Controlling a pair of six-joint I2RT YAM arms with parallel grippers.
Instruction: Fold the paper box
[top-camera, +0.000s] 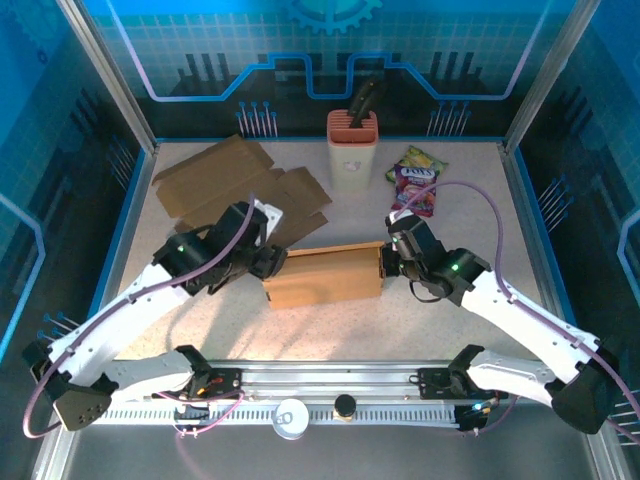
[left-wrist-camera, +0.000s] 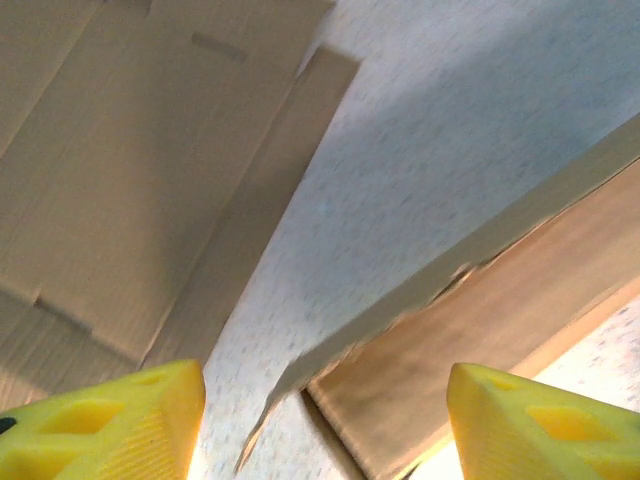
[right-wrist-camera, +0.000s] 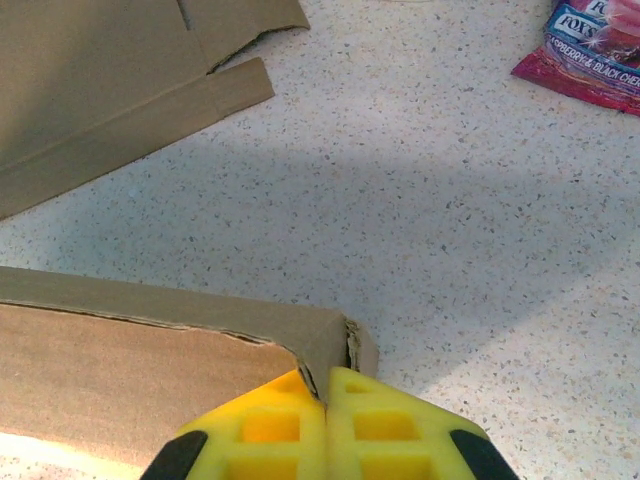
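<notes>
Speckled counter (top-camera: 340, 325): the right hand (right-wrist-camera: 325, 385) clamps the paper box's (top-camera: 325, 278) 3 o'clock wall, a pinch obscured from above. The left hand (left-wrist-camera: 325, 400) gapes at 9 o'clock, its wrist view blurred.

Table (top-camera: 330, 330) lies bare before the box (top-camera: 325, 277); flat cardboard (top-camera: 215, 180) behind.

Spotted a pale speckled worktop (top-camera: 330, 328). Had a brown paper box (top-camera: 325, 277) sitting on it around the middle, flat cardboard sheets (top-camera: 215, 180) spread out back left, a beige holder (top-camera: 352, 155) standing at back centre, and a purple candy bag (top-camera: 418, 182) lying just right of that.
</notes>
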